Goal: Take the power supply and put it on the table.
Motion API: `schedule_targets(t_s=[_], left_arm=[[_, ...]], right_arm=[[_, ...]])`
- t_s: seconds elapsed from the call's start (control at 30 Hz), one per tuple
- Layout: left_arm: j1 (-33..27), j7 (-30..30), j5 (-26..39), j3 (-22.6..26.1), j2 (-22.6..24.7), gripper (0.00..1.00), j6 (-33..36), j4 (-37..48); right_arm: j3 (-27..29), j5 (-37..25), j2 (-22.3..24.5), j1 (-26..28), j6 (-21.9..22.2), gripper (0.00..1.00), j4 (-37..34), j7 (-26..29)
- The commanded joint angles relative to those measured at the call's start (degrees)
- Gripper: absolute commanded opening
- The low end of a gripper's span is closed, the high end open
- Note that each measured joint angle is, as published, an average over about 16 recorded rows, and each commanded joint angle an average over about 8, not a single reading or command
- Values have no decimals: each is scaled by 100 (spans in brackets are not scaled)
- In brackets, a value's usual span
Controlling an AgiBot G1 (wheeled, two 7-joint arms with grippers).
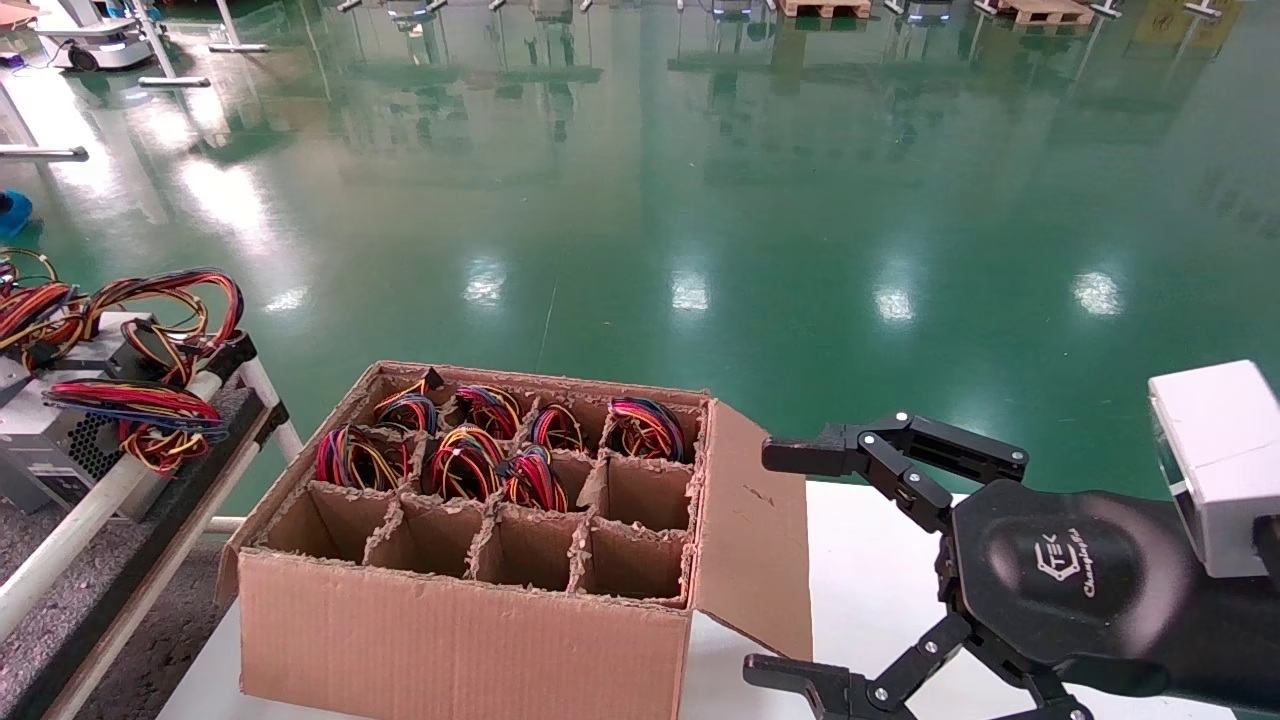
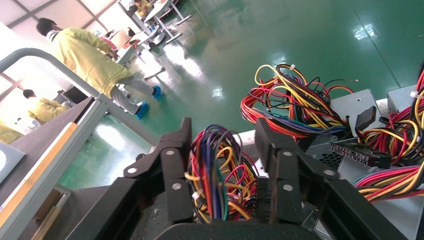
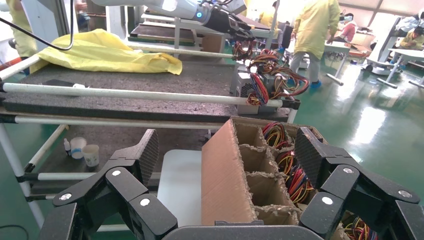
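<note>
Letting go of the power supply's wire coil, the left gripper (image 2: 222, 175) is being opened over the side table (image 1: 150, 500); the right gripper (image 1: 800, 570) is being kept wide open, empty, beside the cardboard box (image 1: 460, 630).

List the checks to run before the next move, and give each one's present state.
1. Left gripper letting go of the power supply wire coil: ok.
2. Power supply body resting on the side table: cannot tell, body hidden.
3. Its wires free of the neighbouring units: cannot tell.
4. Right gripper open, beside the box, not touching it: ok.
5. More coils waiting in the box's rear cells: ok.
</note>
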Motion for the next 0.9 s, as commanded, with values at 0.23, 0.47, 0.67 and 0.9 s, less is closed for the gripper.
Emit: schedule_targets(t_s=[0.23,0.47,0.67,0.9], left_arm=[[-43,-4,-90,-63,56,100,-53,-78],[-156,-121,-323,-225,320,100,-212,-185],[-416,-383,-565,-386,608,100,-64,-309],[-805,-602,-609,-404,1008,100,95,-387]], right_arm=[[-1,0,0,1,0,100,-1,-1],[-2,1,0,1,0,100,-1,-1],[-2,1,0,1,0,100,-1,-1],[-3,1,1,1,0,100,-1,-2]])
